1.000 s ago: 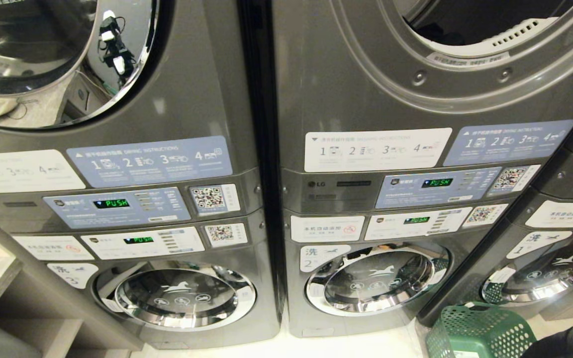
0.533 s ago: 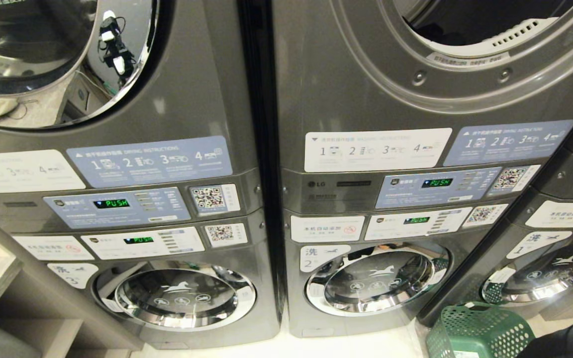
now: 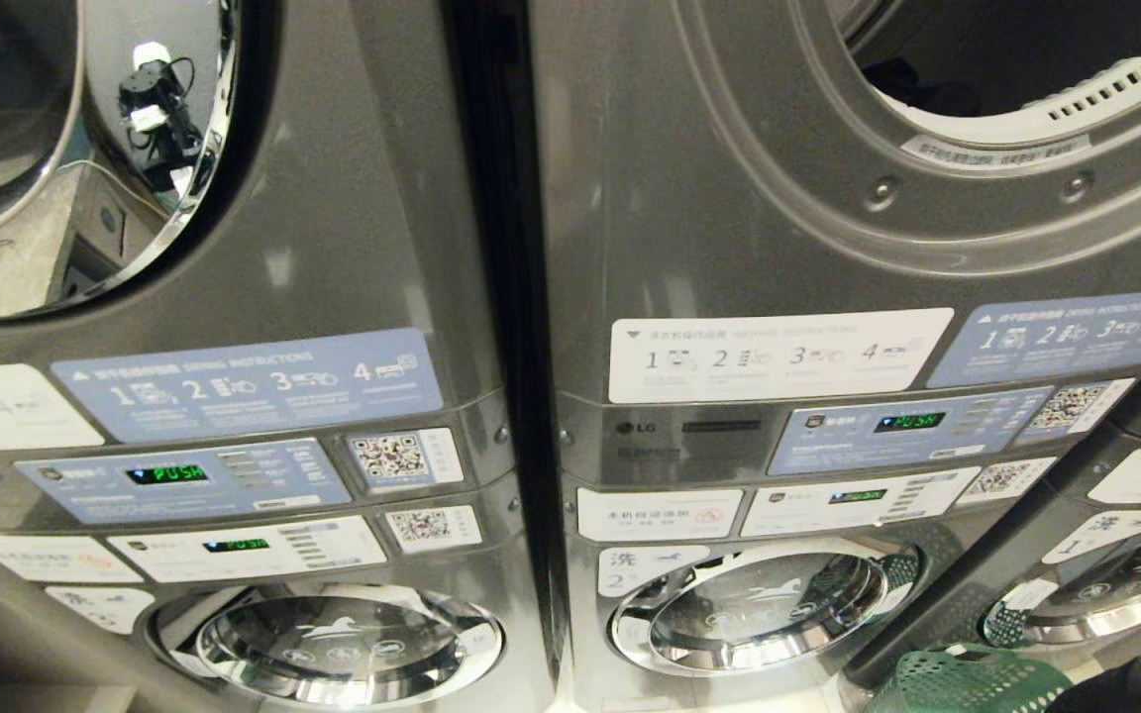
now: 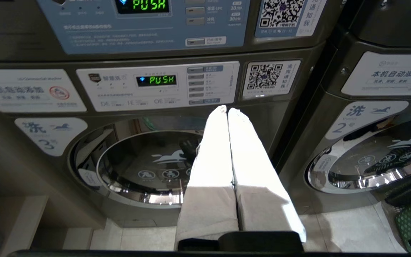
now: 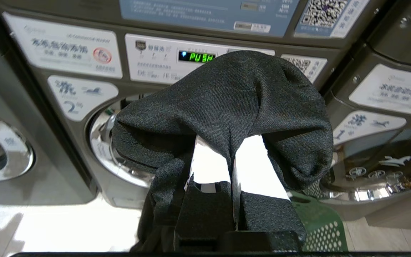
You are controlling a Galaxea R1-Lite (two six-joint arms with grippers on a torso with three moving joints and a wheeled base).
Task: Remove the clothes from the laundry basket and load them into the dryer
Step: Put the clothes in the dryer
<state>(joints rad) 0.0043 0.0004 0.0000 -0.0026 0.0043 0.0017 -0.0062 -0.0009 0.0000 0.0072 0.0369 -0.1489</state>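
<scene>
While one dark grey garment hangs draped over the right gripper, pinched between its closed fingers, that gripper sits just above the green laundry basket. Above the basket, the one open dryer shows a dark item inside. Beside the basket stand three round washer doors. The left gripper is empty, fingers pressed together.

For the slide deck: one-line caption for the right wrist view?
Right pincer shut on a dark garment before the washer, green basket below.
</scene>
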